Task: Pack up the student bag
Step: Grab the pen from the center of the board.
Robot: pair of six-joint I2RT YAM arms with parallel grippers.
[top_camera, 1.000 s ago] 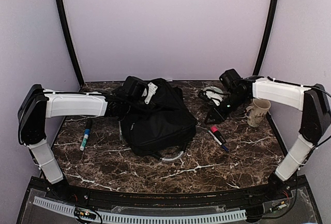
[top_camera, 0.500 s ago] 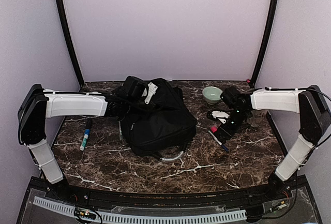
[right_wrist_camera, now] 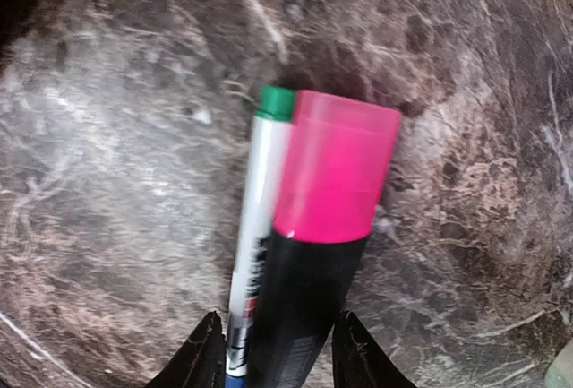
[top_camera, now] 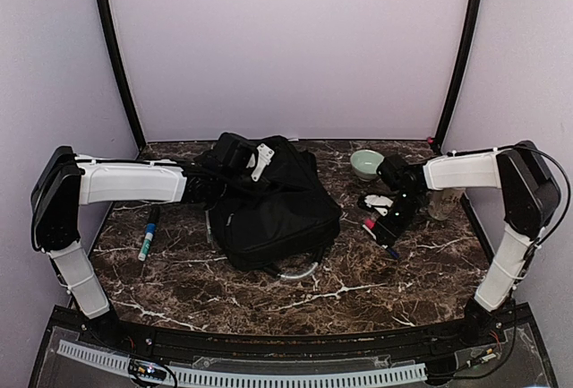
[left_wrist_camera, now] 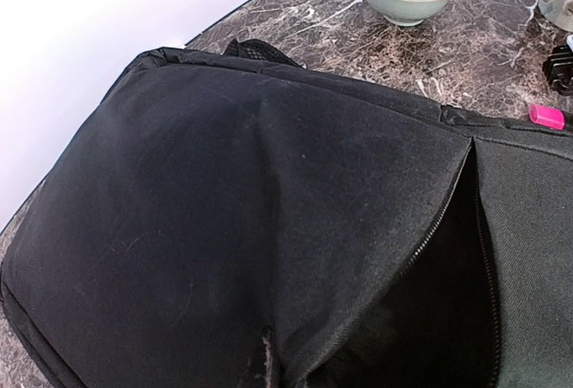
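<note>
The student bag (top_camera: 273, 200) is solid black all over. The table (top_camera: 358, 289) runs dark brown marble, veined in white. The bowl (top_camera: 366, 163) is pale green. The highlighter (right_wrist_camera: 336, 168) has a hot pink cap and black body; the pen (right_wrist_camera: 260, 200) is white with a green tip.

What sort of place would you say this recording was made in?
Probably a lab test booth: plain lilac walls enclose a marble-patterned table, two robot arms are bolted at its near edge, and the student bag and a bowl lie on it.
</note>
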